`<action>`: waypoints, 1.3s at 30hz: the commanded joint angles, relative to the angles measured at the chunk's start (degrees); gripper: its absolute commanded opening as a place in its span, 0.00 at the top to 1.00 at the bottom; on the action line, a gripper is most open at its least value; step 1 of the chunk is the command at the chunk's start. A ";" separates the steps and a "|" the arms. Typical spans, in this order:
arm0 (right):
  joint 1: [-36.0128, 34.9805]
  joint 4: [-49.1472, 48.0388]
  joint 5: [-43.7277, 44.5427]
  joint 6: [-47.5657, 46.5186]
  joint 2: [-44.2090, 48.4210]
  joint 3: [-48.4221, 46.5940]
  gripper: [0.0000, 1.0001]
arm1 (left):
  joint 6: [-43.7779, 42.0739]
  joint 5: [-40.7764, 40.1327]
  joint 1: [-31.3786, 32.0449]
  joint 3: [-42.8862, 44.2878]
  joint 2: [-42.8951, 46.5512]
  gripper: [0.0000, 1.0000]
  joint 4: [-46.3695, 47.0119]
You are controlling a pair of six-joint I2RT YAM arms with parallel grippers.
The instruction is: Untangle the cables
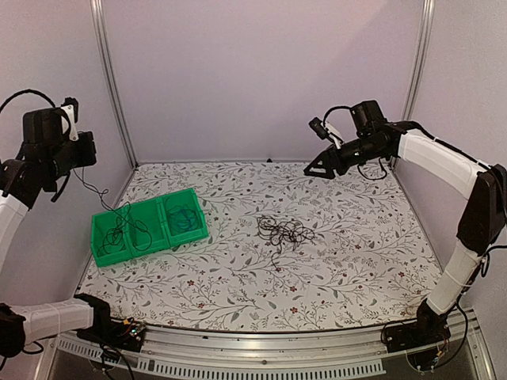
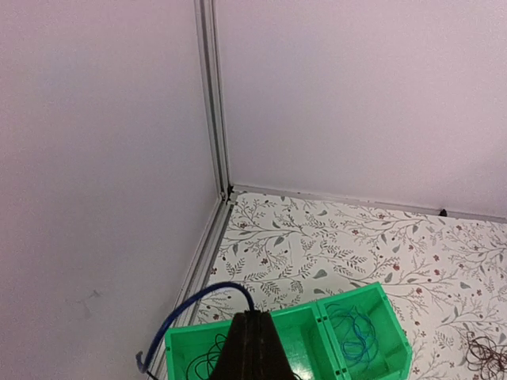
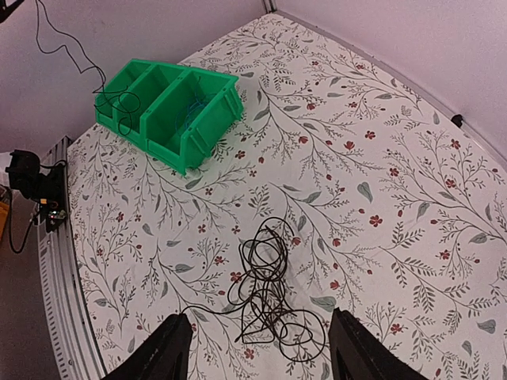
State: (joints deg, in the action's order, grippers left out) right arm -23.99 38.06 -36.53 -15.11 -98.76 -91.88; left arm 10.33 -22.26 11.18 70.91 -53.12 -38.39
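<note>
Left tool (image 2: 252, 324), clenched on a thin cable (image 1: 95, 186), hangs high beside the green bin (image 1: 146, 250), and the cable trails down into the bin's left end. A black tangle (image 1: 283, 232) lies mid-desk (image 1: 356, 261) under the released right tool (image 3: 260, 356). Probably best to lower slowly, so the cable coils inside rather than over the rim.

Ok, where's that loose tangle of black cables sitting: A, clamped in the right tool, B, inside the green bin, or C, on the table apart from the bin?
C: the tangle of black cables lies on the table, well clear of the green bin, and the right tool is open, holding nothing.
</note>
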 commanded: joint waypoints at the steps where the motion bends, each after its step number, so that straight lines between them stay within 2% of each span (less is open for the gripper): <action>1: -0.18 -0.80 -0.04 0.09 1.59 1.46 0.37 | -5.80 -2.29 -2.74 7.27 -0.62 1.00 3.23; 9: -0.18 -1.06 0.35 -0.07 1.55 1.59 0.36 | -9.64 -2.00 -4.73 16.11 -4.44 1.00 4.31; 17: -0.18 -1.15 0.89 -0.40 1.97 2.35 0.36 | -13.07 -2.45 -7.26 14.43 -5.22 1.00 4.92; 22: -0.18 -1.06 1.49 -0.85 2.46 3.13 0.36 | -14.73 -1.34 -9.53 8.71 -4.61 1.00 7.12; 29: -0.19 -0.97 2.62 -1.62 3.26 4.73 0.36 | -13.03 4.33 -13.56 -2.34 -4.10 1.00 13.18; 33: -0.18 -0.82 3.19 -2.10 3.68 5.44 0.36 | -13.08 4.55 -14.96 -10.89 -3.19 1.00 17.90; 39: -0.19 -0.89 3.83 -2.70 4.68 6.98 0.36 | -11.63 4.93 -16.48 -20.23 -1.95 1.00 19.83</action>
State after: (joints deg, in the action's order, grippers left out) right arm -23.99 37.65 -33.52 -16.84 -96.51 -86.08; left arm -2.79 -18.44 -3.79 54.57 -56.95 -22.79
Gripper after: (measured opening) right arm 0.644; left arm 0.009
